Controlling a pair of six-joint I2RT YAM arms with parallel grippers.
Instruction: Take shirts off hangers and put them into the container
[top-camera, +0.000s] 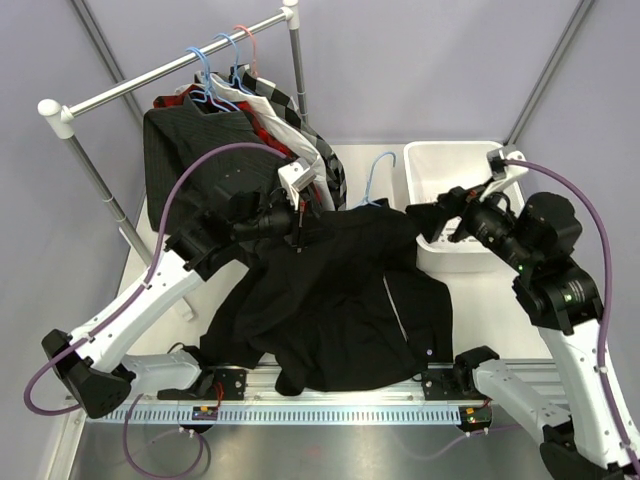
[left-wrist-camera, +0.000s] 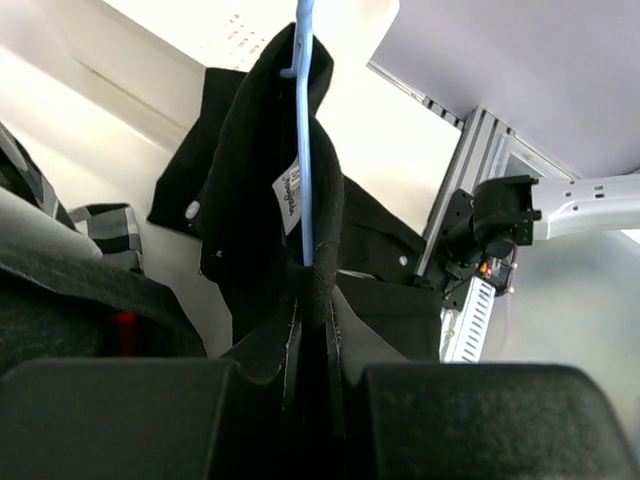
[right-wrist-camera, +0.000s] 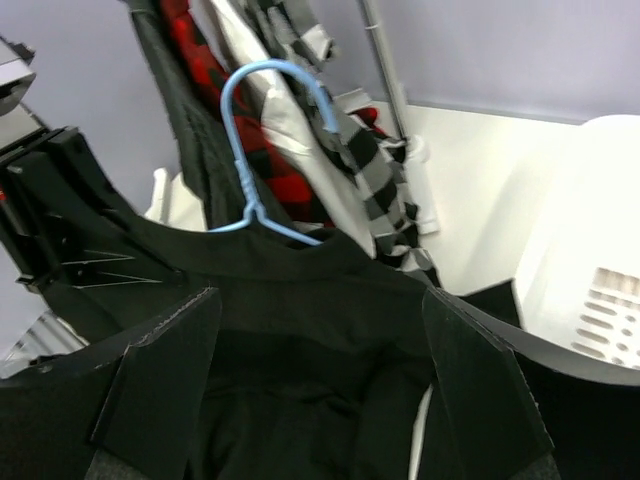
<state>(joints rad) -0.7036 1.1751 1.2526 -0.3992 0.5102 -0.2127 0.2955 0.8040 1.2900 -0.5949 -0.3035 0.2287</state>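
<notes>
Closest to the left wrist camera, my left gripper is pressed together on the black shirt at its shoulder, to the left of where the light-blue hanger runs up out of the cloth. Beside the hanger I see a white neck tag, its print too small to read. My right gripper stands spread, with black cloth beyond its fingers. The shirt hangs from my left gripper, just left of the white container.
</notes>
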